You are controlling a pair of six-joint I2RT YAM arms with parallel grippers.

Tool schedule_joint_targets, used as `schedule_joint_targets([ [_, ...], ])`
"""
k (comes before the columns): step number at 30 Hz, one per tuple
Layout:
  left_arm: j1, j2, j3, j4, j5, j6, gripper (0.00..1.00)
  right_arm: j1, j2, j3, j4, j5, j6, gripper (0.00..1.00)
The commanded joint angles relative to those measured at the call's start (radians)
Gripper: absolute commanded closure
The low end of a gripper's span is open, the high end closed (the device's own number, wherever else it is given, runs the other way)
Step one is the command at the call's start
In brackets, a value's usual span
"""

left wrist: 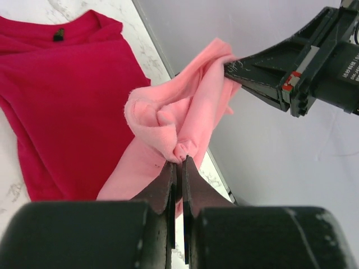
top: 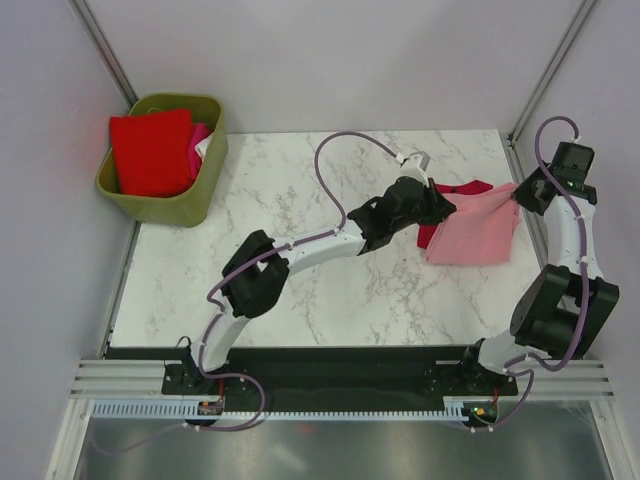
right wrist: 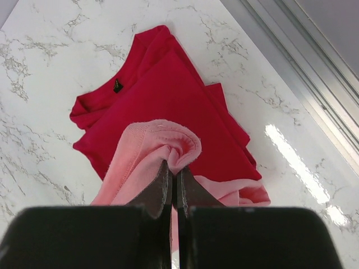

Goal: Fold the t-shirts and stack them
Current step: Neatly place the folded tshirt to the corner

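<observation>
Left end effector [left wrist: 179,160] and right end effector [right wrist: 174,166] each pinch the pink t-shirt [top: 480,235] above the crimson t-shirt [right wrist: 168,95], prob laying it on top for stacking.

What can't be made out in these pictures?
Top view: the red shirt covers much of the basket, so the shirts beneath cannot be counted.
Top view: the left gripper and light pink shirt hide most of the crimson shirt.
Right wrist view: the body of the right gripper cuts off that shirt's lower part.
</observation>
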Motion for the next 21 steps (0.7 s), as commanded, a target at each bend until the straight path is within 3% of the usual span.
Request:
schedule_joint_targets([
  [1,0.033,0.029,0.07,0.001,0.012,-0.039,0.98,-0.005,0.057,0.068,0.076,-0.031,0.019,1.0],
  [11,0.096,0.139,0.142,0.025,0.046,-0.084,0.98,0.011,0.209,0.151,0.156,-0.099,0.044,1.0],
  [21,0.154,0.3,0.323,0.025,0.061,-0.121,0.98,0.038,0.41,0.292,0.159,-0.123,0.058,1.0],
])
